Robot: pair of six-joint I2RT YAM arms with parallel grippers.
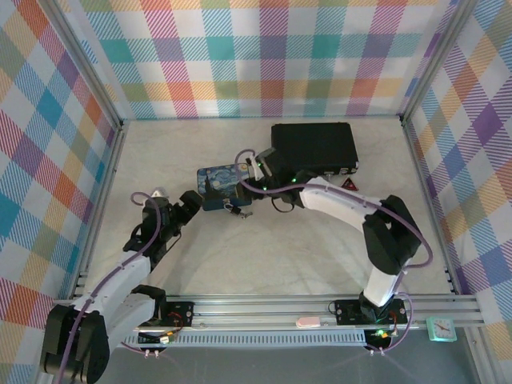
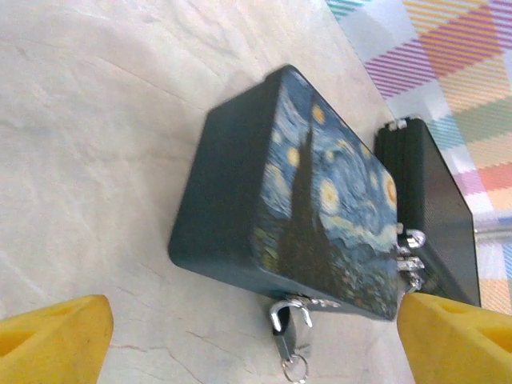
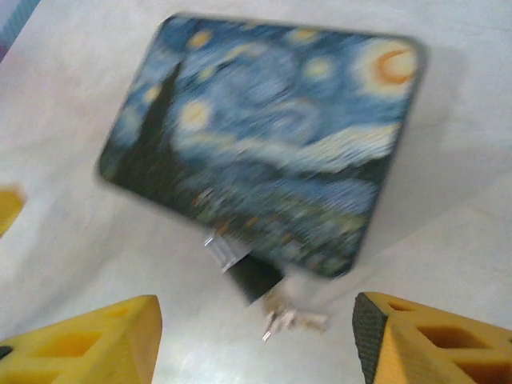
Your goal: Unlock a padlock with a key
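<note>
On the left, the left arm [image 1: 120, 272] reaches up from the near edge across the pale table [image 1: 320, 256], and its left gripper [image 1: 190, 204] stops just short of the blue painted tin [image 1: 221, 186]. Its yellow fingers [image 2: 56, 336] stand spread wide holding nothing. From that wrist the tin [image 2: 296, 200] lies flat right ahead, swirly night sky on the lid. Off the tin's near edge hangs the padlock [image 2: 288, 326], a little black thing lying on the table with its thin shackle up at the tin's silvery clasp [image 2: 316, 302]. From above, the padlock [image 1: 234, 210] is a dark speck just off the tin's near edge, a little right of its middle, between the two grippers. At the padlock's lower end sits the key [image 3: 298, 320], a small silvery cluster on a ring; it is too blurred for me to tell whether it sits in the keyhole or only lies against the lock. The right gripper [image 1: 254, 173] hovers over the tin's right side. Its yellow fingers [image 3: 88, 344] are parted too and hold nothing, with the padlock [image 3: 252, 276] and key on the table ahead of the gap. Further right and back stands a large black case [image 1: 314, 148], close behind the tin, with a small red triangle [image 1: 350, 185] by its near right corner. The right arm [image 1: 384, 240] bends back from there to its base at the near edge.
</note>
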